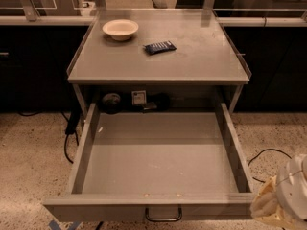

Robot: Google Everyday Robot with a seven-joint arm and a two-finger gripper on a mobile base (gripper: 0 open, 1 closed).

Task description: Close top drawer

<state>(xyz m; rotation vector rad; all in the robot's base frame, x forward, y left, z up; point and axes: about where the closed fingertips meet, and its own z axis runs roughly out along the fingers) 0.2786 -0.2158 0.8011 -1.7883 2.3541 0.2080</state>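
Camera view looks down on the grey bench (192,66). The top drawer (158,162), wide, shallow and grey, stands pulled far out past the bench's front edge, so it needs a push inward. My gripper (283,200) hangs beyond the front right corner, probably lining up on the panel; open or closed, I cannot tell. A bowl (120,28) and dark packet (160,47) sit toward the back edge. The loop handle (163,215) is centred.

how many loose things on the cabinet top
2: a round cream bowl at back left, a dark blue packet near the middle. The tool is at lower right, beside the front corner of the open grey metal top drawer.
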